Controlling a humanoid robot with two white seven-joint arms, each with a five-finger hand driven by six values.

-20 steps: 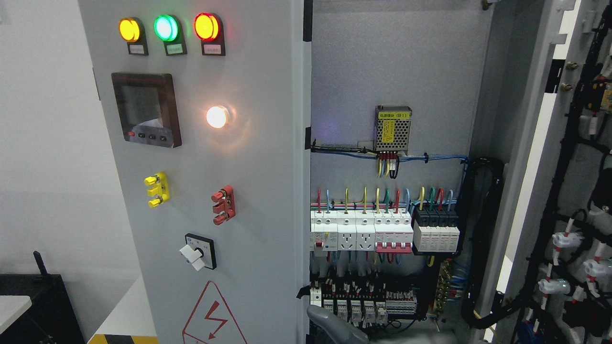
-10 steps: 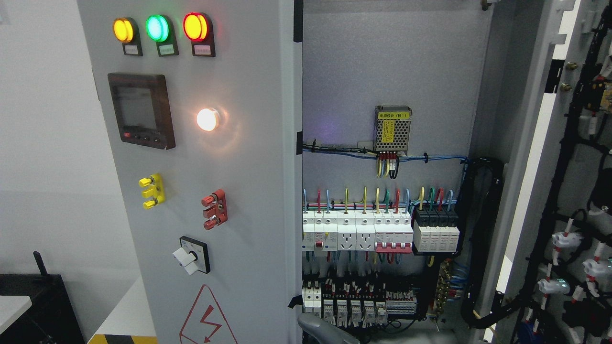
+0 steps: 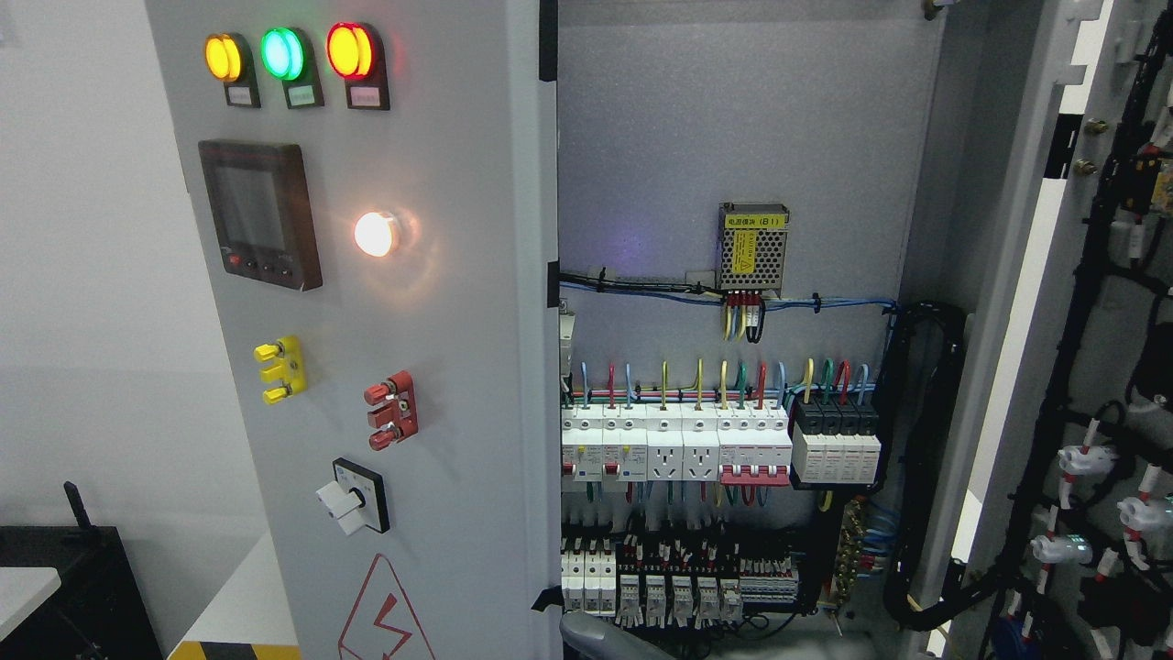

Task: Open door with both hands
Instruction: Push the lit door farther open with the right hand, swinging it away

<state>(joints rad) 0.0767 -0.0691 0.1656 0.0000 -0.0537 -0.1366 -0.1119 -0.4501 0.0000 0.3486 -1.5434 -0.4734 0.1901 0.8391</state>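
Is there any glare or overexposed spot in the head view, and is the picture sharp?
Head view: the white lamp on the left door is blown out, with a glow spreading over the grey panel; a faint purple flare shows on the back plate; the breakers and wiring look sharp, without motion blur.

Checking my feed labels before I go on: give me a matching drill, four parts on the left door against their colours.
Things:
1. terminal block under the meter
2. terminal block right of it
3. middle lamp of the top three
4. rotary switch handle

Colours:
A. green
B. white
C. yellow
D. red

Pairs: 1-C, 2-D, 3-A, 4-B
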